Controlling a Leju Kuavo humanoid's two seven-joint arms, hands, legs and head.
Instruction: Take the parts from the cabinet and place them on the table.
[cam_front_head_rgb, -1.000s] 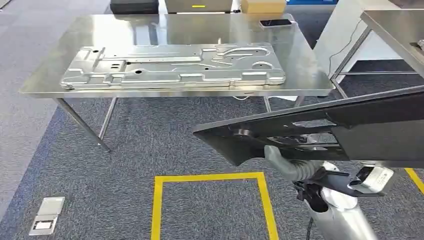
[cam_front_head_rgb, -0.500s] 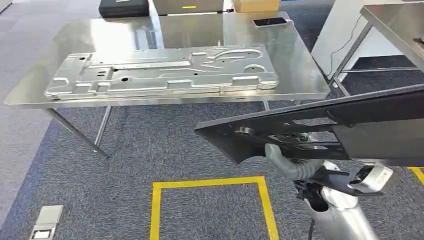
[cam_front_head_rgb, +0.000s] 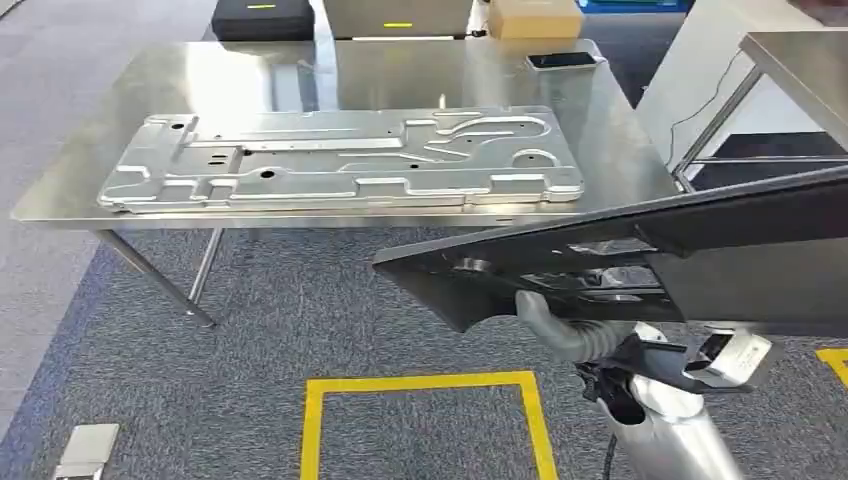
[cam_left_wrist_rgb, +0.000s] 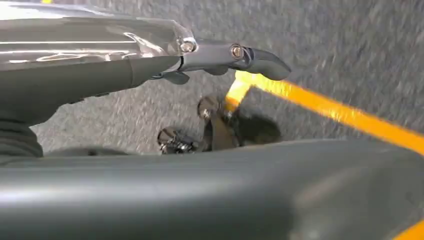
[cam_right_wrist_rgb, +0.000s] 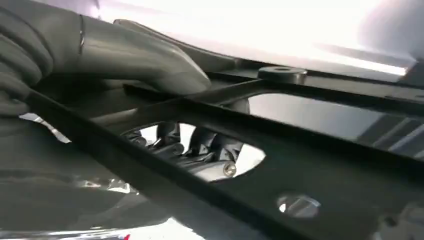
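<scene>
A large black panel is being carried by the right hand, short of the near edge of the bench and above the carpet. The thumb is being pressed onto one face near the panel's pointed end, while dark fingers are being curled against the other face, seen through a cut-out in the right wrist view. So the panel is being pinched at one spot only, with most of its length being left unsupported beyond the grip.

The panel is judged to be stiff, thin sheet, fairly light yet awkward through its length; twisting in the grip is being risked, and the smooth finish is likely slippery. A hold nearer its middle, at a rib or cut-out edge, is judged safer.

On the bench, a silver stamped plate is lying along the near edge. Whether the left hand is spread or closed cannot be told.
</scene>
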